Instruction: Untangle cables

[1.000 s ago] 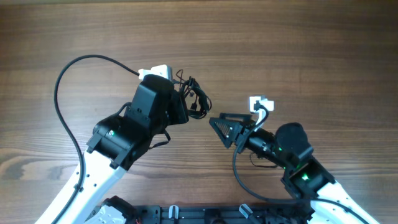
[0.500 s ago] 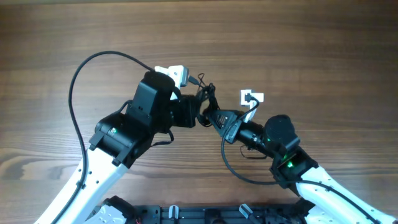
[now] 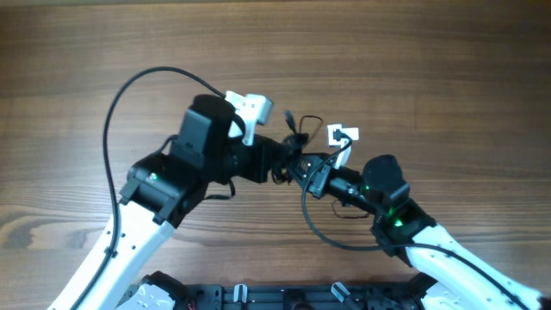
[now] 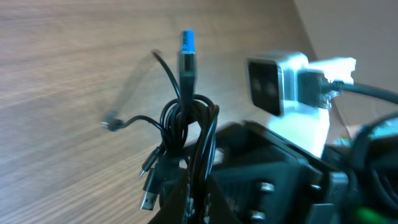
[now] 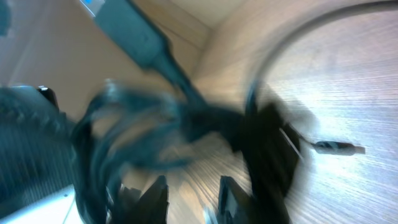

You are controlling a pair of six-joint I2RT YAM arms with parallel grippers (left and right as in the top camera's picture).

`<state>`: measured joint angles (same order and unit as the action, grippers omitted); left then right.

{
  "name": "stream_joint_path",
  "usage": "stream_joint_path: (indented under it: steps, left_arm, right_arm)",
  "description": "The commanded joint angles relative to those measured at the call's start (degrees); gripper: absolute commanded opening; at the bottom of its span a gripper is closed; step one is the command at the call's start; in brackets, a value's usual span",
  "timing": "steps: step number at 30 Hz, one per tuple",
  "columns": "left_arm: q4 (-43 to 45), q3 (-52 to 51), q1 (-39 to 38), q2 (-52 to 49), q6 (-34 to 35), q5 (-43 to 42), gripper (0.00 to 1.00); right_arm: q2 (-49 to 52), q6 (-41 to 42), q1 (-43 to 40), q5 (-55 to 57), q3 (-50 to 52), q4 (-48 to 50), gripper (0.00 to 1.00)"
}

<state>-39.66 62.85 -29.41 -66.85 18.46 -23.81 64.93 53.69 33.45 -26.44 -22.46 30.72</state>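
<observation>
Room: desk [image 3: 430,52] is open wood across the far side and out both flanks. The black rail [image 3: 275,297] along the near side is one boundary I see. Both arms [image 3: 164,185] meet mid-desk, so it's tight there.

Count: two arms, one bunch of cables [image 4: 186,118], four plug ends [image 4: 149,200] from the left wrist, blue plug [image 4: 187,40] uppermost.

Left claw [image 4: 194,206] is clenched on the cables' lower end, bunch held up off the desk. Right claw [image 5: 194,193] is part open and closing, wood showing between the fingers, cables just ahead of it. That view is blurred, so I can't tell contact.
</observation>
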Motion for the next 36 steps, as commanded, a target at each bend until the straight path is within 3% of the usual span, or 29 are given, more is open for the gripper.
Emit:
stream_joint_path:
  steps: [1, 3, 6, 9, 13, 18, 23, 25, 27, 30, 31, 32, 33, 35, 36]
  left_arm:
    - [0.2, 0.9, 6.1, 0.6, -1.3, 1.8, 0.04]
    - [0.3, 0.9, 8.8, 0.6, -1.1, 0.1, 0.04]
    - [0.3, 0.9, 11.6, 0.5, -1.6, -8.8, 0.04]
    - [0.3, 0.9, 13.2, 0.1, -1.9, -17.5, 0.04]
    - [0.0, 0.9, 14.1, -0.1, -9.2, -28.2, 0.04]
    - [-5.0, 0.9, 14.1, -0.1, -18.8, -31.3, 0.04]
    - [-5.6, 0.9, 14.0, -0.4, -20.1, -39.4, 0.04]
    - [-5.7, 0.9, 13.8, -0.5, -21.7, -42.6, 0.04]
    - [-5.7, 0.9, 13.4, -0.5, -21.7, -42.9, 0.04]
    - [-6.9, 0.9, 13.4, -0.7, -21.6, -37.7, 0.05]
    - [-7.2, 0.9, 13.4, -0.9, -20.5, -35.2, 0.2]
    - [-7.1, 0.9, 13.4, -1.0, -19.9, -35.0, 0.27]
    - [-6.9, 0.9, 13.4, -1.2, -18.8, -35.0, 0.43]
    - [-6.8, 0.9, 13.4, -1.6, -18.0, -34.8, 0.6]
    - [-6.9, 0.9, 13.4, -1.8, -18.0, -34.4, 0.63]
  right_arm:
    - [-6.4, -3.9, -5.1, -1.7, -0.2, -10.0, 0.37]
    - [-10.2, -8.4, -7.6, -6.8, -0.2, -14.5, 0.47]
    - [-14.5, -16.6, -9.5, -14.4, -0.2, -17.2, 0.8]
    - [-15.0, -21.1, -9.7, -15.5, -0.2, -17.9, 0.82]
    - [-12.1, -21.6, -9.7, -15.5, -0.2, -16.4, 0.81]
    - [-7.1, -21.6, -9.7, -21.6, -0.2, -5.1, 0.72]
    - [-3.7, -20.7, -9.7, -22.5, -0.2, -1.1, 0.61]
    - [-3.0, -20.7, -9.7, -22.6, -0.2, 0.3, 0.5]
    - [-2.9, -20.6, -9.7, -22.6, -0.2, 2.2, 0.25]
    - [-2.9, -16.3, -10.5, -22.6, -0.2, 4.4, 0.04]
    - [-2.9, -13.2, -11.5, -22.6, -0.2, 4.2, 0.04]
    - [-2.9, -11.0, -12.2, -22.6, -0.2, 3.9, 0.04]
    - [-2.9, -8.4, -13.1, -22.6, -0.2, 3.4, 0.04]
    - [-2.9, -1.5, -15.0, -22.6, -0.2, 2.3, 0.04]
    - [-2.9, 1.7, -15.6, -22.6, -0.2, 2.2, 0.04]
